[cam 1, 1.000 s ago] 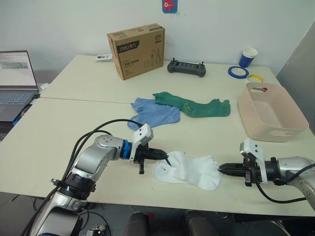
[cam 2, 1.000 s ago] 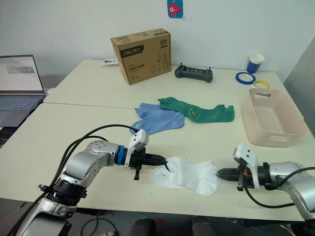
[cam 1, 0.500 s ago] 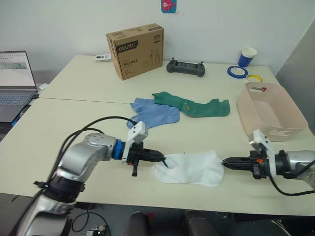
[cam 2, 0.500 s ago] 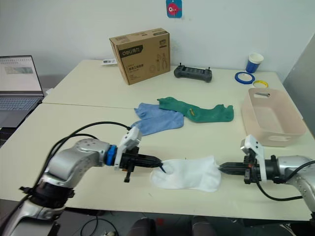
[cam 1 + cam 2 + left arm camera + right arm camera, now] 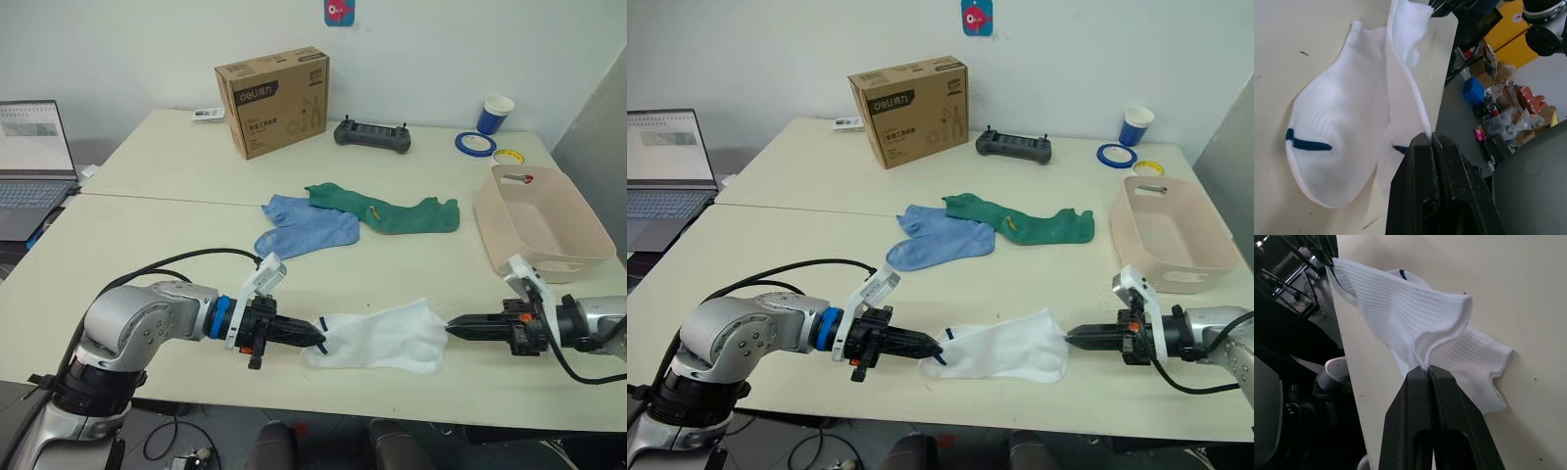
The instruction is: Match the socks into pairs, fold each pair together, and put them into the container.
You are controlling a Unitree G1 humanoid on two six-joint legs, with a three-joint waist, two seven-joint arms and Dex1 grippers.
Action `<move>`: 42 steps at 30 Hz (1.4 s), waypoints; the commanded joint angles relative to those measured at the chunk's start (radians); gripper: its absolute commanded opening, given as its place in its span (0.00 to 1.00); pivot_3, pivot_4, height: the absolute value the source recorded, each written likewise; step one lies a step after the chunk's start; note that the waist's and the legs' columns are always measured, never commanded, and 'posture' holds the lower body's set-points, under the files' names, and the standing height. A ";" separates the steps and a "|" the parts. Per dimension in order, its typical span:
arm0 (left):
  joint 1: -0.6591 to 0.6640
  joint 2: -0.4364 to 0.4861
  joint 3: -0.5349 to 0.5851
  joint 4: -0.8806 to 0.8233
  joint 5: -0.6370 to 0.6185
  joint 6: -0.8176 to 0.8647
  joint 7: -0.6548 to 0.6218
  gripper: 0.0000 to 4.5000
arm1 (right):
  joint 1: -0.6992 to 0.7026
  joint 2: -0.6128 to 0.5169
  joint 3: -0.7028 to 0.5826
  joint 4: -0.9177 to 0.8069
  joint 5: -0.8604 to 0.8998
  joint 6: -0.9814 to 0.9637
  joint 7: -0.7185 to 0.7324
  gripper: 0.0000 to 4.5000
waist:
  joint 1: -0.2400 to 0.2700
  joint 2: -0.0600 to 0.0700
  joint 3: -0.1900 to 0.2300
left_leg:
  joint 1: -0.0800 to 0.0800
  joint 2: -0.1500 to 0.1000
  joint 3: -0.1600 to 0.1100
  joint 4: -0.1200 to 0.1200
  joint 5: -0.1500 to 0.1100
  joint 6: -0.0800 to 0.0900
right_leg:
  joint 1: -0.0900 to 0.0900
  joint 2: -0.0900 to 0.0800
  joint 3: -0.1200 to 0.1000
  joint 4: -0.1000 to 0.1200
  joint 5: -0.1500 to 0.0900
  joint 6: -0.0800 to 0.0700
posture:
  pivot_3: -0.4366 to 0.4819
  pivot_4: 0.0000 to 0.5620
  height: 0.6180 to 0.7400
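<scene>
Near the table's lower edge, centre frame, my left gripper and right gripper pinch opposite ends of one white sock; wrist views reveal a second white sock lying beneath

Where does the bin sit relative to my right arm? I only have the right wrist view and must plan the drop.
Observer: The pale pink bin stands on the table, farther from the robot than the right pincer, near the table's right edge.
Operator: Is anything already in it?
Observer: No socks show inside; a small item lies at its far rim, too small to identify.
Operator: Which socks remain unmatched on the table?
Observer: The light blue socks and dark green socks lie mid-table, touching each other. The left pincer pinches the other end of the white socks.
</scene>
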 commanded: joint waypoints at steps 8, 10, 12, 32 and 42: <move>0.027 0.016 -0.021 0.012 -0.003 -0.045 0.031 0.00 | 0.057 -0.005 -0.047 -0.092 0.072 0.038 -0.032 0.00 | -0.002 0.000 0.000 | 0.001 0.000 0.000 0.000 0.000 0.000 | 0.000 0.000 0.000 0.000 0.000 0.000 | 0.48 0.27 1.00; 0.016 -0.006 -0.048 0.057 0.032 -0.077 0.039 0.00 | 0.054 0.016 -0.011 -0.070 0.027 -0.002 -0.044 0.00 | -0.002 0.000 0.000 | 0.000 0.000 0.000 0.000 0.000 0.000 | 0.000 0.000 0.000 0.000 0.000 0.000 | 0.48 0.27 1.00; 0.003 -0.024 -0.081 0.106 0.072 -0.117 0.037 0.00 | 0.055 0.029 0.025 -0.040 -0.018 -0.043 -0.043 0.00 | 0.000 0.000 0.000 | 0.000 0.000 0.000 0.000 0.000 0.000 | 0.000 0.000 0.000 0.000 0.000 0.000 | 0.48 0.27 1.00; -0.183 -0.061 -0.222 0.304 0.259 -0.269 -0.065 0.00 | -0.012 0.110 0.114 0.079 -0.155 -0.171 -0.057 0.00 | 0.000 0.000 0.000 | 0.000 0.000 0.001 0.000 0.000 0.000 | 0.000 0.000 0.000 0.000 0.000 0.000 | 0.48 0.27 1.00; -0.205 -0.077 -0.222 0.329 0.296 -0.287 -0.084 0.00 | -0.015 0.126 0.095 0.090 -0.145 -0.172 -0.073 0.00 | -0.001 0.000 0.000 | 0.000 0.000 0.000 0.000 0.000 0.000 | 0.000 0.000 0.000 0.000 0.000 0.000 | 0.48 0.27 1.00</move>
